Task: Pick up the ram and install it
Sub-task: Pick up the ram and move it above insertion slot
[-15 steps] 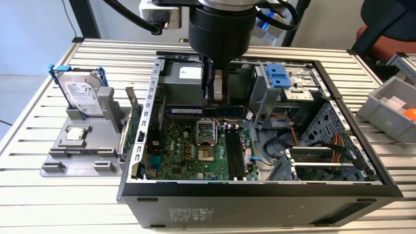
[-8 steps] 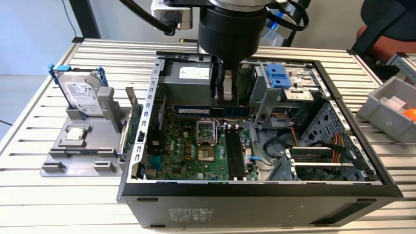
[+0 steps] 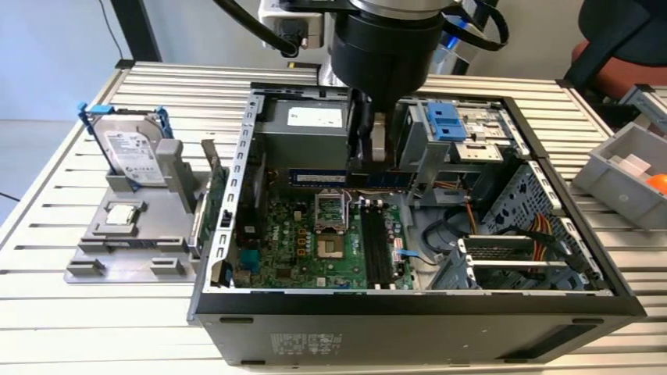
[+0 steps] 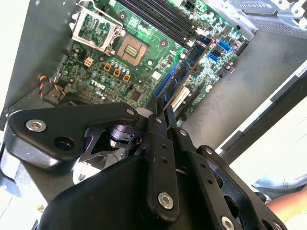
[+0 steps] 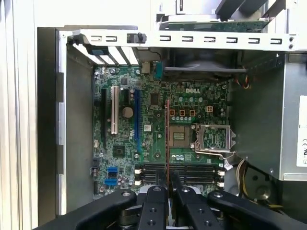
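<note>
1. Jaws closed tight on long, thin, dark blue-green circuit-board ram (image 3: 323, 177); black fingers (image 5: 157, 201) pinch it from both flat sides.
2. Ram is inside open dark-grey metal computer case (image 3: 417, 308), over flat green motherboard (image 3: 302, 250), at the end near boxy grey power supply (image 3: 302, 129); cannot tell if its lower edge touches anything.
3. Exterior view: ram looks crosswise to the long black memory slots (image 3: 373, 242); slots lie nearer the camera, apart from it.
4. First wrist view: ram (image 5: 167, 134) seen edge-on as a thin reddish line running out from the fingertips; passes beside square silver CPU socket (image 5: 211, 136); crosses over slots (image 5: 192, 168).
5. Second wrist view: ram (image 4: 184, 72) reaches out from fingers (image 4: 158, 143) above motherboard (image 4: 120, 72); blue face w/ dark chips.
6. On ribbed grey metal table (image 3: 42, 203), to exterior view's left of case: silver hard drive in blue-tabbed frame (image 3: 133, 152), upright on grey plastic stand (image 3: 125, 242); green expansion card w/ metal bracket (image 3: 212, 205) upright just beside case wall.
7. Exterior view's right: grey plastic bin (image 3: 615, 168) w/ small orange object (image 3: 657, 183) inside.
</note>
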Action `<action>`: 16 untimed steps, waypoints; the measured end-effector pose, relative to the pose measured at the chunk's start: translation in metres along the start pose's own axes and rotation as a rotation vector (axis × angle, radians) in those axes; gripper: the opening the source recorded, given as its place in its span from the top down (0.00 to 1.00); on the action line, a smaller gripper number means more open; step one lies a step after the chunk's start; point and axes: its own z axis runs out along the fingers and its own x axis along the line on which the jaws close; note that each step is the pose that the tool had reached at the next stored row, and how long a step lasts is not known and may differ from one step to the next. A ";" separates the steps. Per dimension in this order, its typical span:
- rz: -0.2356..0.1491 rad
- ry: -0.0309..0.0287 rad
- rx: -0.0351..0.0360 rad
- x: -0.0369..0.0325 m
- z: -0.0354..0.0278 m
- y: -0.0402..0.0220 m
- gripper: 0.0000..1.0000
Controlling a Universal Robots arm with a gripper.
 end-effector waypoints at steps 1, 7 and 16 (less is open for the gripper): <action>0.000 0.0000 0.0000 0.0000 0.0000 -0.0006 1.00; 0.002 -0.0001 0.0000 -0.0001 0.0000 -0.0049 1.00; 0.003 0.0000 0.0000 -0.0006 -0.0001 -0.0095 1.00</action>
